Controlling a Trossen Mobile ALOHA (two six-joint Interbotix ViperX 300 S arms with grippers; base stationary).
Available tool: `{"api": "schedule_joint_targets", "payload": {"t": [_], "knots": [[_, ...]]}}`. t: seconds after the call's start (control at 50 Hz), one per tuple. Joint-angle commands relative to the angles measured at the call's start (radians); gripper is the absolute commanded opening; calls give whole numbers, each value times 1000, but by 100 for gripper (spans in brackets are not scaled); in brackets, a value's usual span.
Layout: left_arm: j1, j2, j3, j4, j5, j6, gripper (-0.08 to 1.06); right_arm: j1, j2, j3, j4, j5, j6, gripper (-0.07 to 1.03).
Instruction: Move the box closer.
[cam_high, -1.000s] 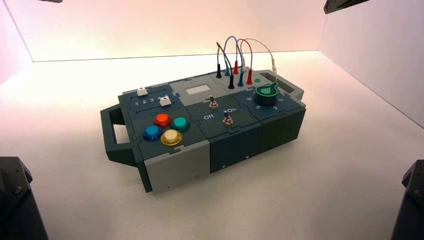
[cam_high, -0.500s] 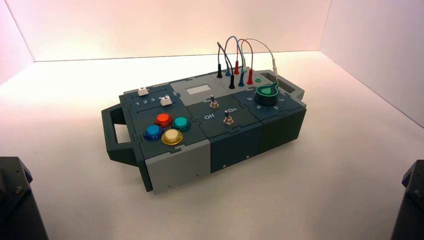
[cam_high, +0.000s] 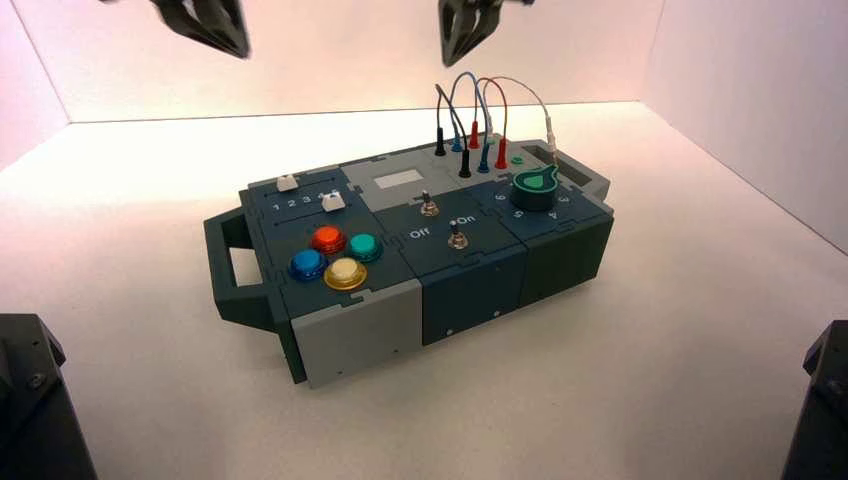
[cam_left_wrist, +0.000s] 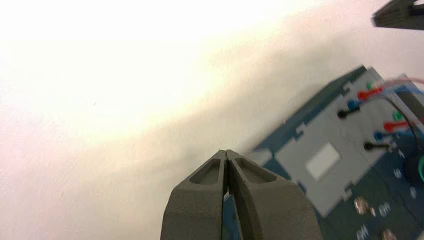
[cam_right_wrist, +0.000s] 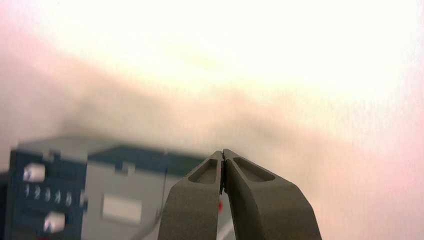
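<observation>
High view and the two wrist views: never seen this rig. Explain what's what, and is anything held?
It's a robot with two arms, each ending in a pincer. The high view looks down from above and behind the arms; the other two come from cameras on the wrists.

On the surface sits a wide box with a handle at each end, four coloured buttons, sliders, toggle switches, a green knob and looped wires.

The left pincer and right pincer are beyond the box's far side, at the top of the high view. Both are shut with nothing between their fingers, so nothing is held.
</observation>
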Motion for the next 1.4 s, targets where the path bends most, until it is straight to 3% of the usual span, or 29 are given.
{"api": "schedule_joint_targets", "payload": {"t": [0.02,0.26,0.38,0.56,0.84,1.12,1.4], "knots": [[-2,52,-54,2,-49,3,-3,0,34,-94,0,21,-5,-2],[-20,189,-95,0,-115,3,-3,-3,166,-204,0,86,-3,-2],[-67,290,-120,-2,-114,3,-3,-8,201,-224,0,118,-3,-2],[-130,391,-138,0,-120,5,-3,-12,210,-202,0,120,-3,-2],[-135,482,-149,5,-120,17,-3,-12,216,-135,0,109,-5,-2],[-147,474,-150,5,-98,17,-3,-12,199,-77,0,104,-5,-2],[-161,471,-178,5,-14,25,-3,-12,152,-15,0,104,0,-2]]}}
